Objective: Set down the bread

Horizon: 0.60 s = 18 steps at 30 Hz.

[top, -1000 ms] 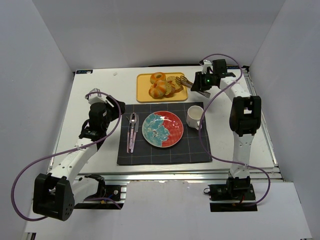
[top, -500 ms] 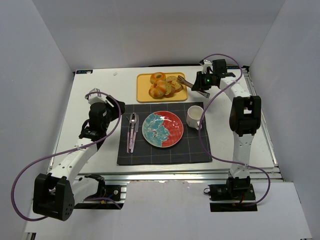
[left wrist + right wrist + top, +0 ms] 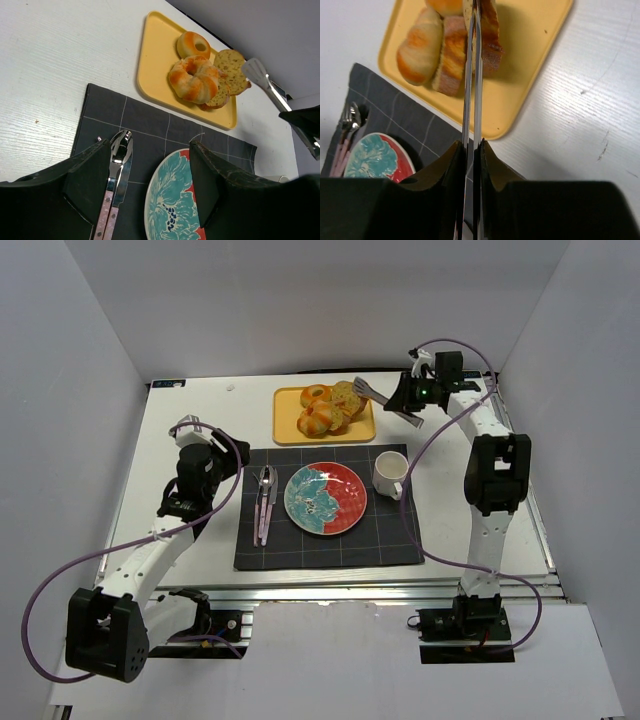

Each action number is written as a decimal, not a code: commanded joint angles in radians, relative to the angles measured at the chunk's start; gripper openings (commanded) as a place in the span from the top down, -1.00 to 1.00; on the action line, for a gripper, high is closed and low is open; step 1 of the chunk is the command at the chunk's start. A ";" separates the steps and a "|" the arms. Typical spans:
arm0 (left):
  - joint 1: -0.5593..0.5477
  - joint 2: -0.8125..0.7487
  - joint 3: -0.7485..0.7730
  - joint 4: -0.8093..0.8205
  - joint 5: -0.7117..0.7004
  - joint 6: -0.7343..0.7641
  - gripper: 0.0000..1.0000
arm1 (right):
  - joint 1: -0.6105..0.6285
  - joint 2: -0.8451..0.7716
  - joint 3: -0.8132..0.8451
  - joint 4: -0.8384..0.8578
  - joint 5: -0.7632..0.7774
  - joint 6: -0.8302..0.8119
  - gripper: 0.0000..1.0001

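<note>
The right end effector [image 3: 473, 155] is squeezing a pair of metal tongs [image 3: 267, 85], its fingers [image 3: 454, 172] pressing on both arms so that the blades are lying almost together. The tongs' tips are pinching the bread [image 3: 229, 65], a golden speckled slice with a brown crust. The slice is standing on edge over the right end of the yellow tray [image 3: 155, 65], just beside two orange-glazed ring rolls [image 3: 195, 82] and above a darker slice [image 3: 218, 99] lying on the tray. Whether its lower edge is touching that slice cannot be told.

The left end effector [image 3: 149, 155] is hovering with its jaws spread wide and holding nothing. It is hanging by the back left corner of the dark placemat [image 3: 300, 545], to the left of the cutlery [image 3: 264, 502].

A red and teal plate [image 3: 325, 498] is sitting in the middle of the placemat, with a white mug [image 3: 389, 474] to its right, all on the white counter [image 3: 200, 410].
</note>
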 commanded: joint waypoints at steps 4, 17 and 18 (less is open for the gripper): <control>0.004 -0.037 0.026 0.008 -0.014 -0.005 -0.47 | -0.002 -0.114 0.035 0.095 -0.063 0.046 1.00; 0.004 -0.049 0.023 0.007 -0.023 0.004 -0.47 | -0.004 -0.259 -0.040 0.099 -0.128 0.054 1.00; 0.004 -0.048 0.025 0.010 -0.021 0.004 -0.47 | -0.004 -0.272 -0.052 0.092 -0.136 0.048 1.00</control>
